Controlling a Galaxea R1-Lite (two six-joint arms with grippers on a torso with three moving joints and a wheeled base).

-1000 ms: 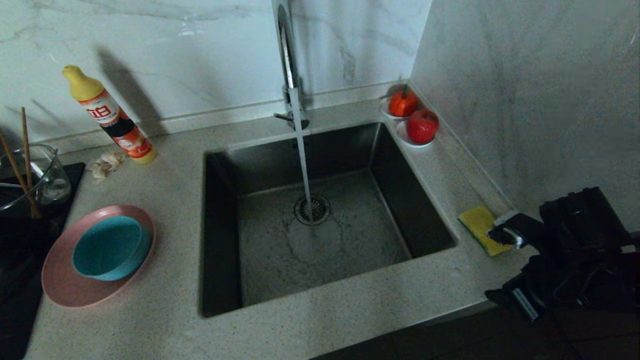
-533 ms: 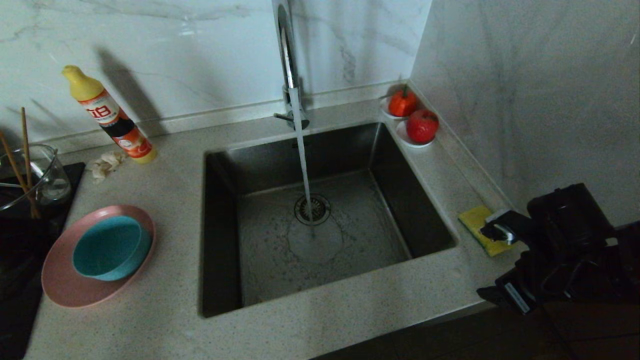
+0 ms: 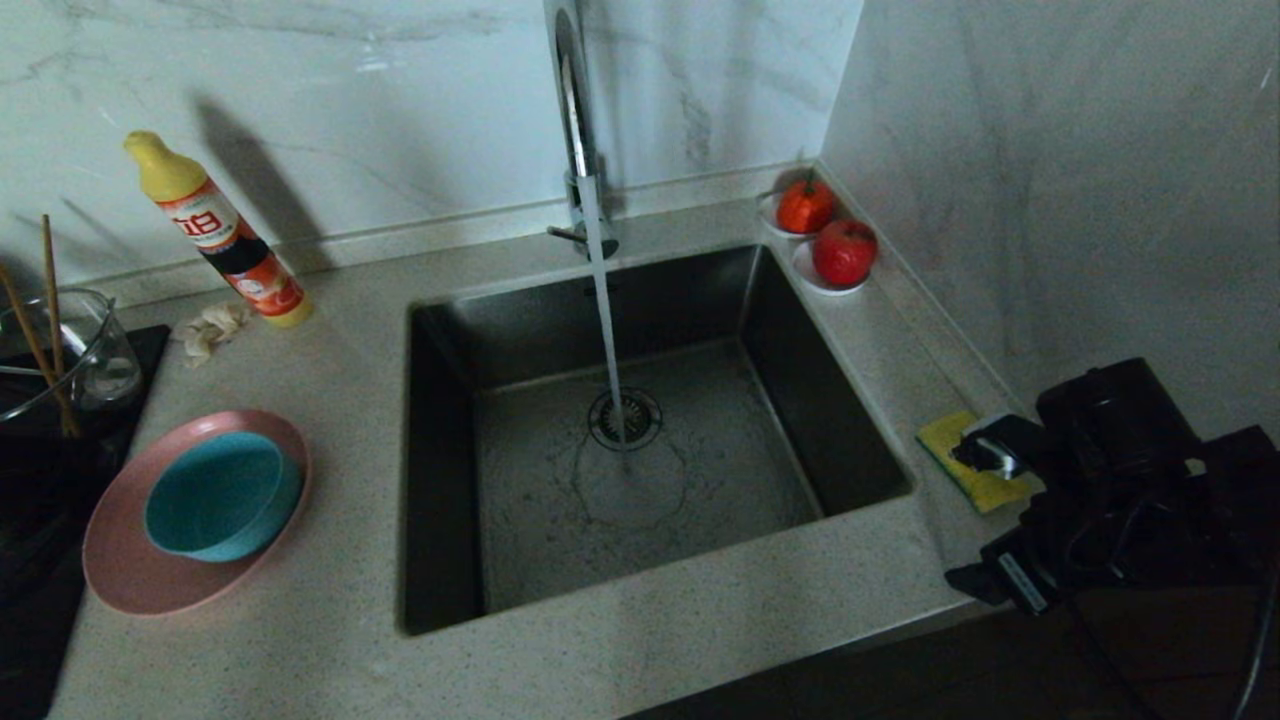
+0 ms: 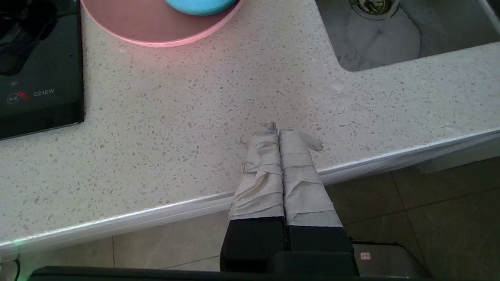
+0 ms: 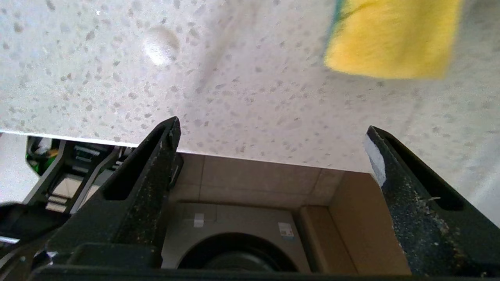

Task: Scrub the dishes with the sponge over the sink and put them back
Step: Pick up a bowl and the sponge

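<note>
The yellow sponge point(image 3: 958, 455) lies flat on the counter right of the sink point(image 3: 440, 450), where water runs from the tap point(image 3: 575, 120). My right gripper point(image 3: 958, 515) hovers at the counter's front right, jaws wide open and empty; one finger overlaps the sponge's near end. In the right wrist view the sponge point(image 5: 390, 37) lies ahead of the right gripper point(image 5: 270, 125), outside its jaws. The teal bowl point(image 3: 220, 495) sits in the pink plate point(image 3: 130, 570) left of the sink. My left gripper point(image 4: 278, 130) stays shut and empty over the counter's front edge, with the plate point(image 4: 136, 23) beyond it.
A detergent bottle point(image 3: 215, 235) and a beige cloth wad point(image 3: 210, 328) stand at the back left. A glass pot point(image 3: 60, 350) with chopsticks sits on the black hob point(image 3: 40, 520). Two red fruits point(image 3: 845, 252) on saucers occupy the back right corner. A wall runs close along the right.
My right gripper has crept up and left towards the sponge, so its finger now covers more of the sponge's near end. The dishes and the left arm have not moved.
</note>
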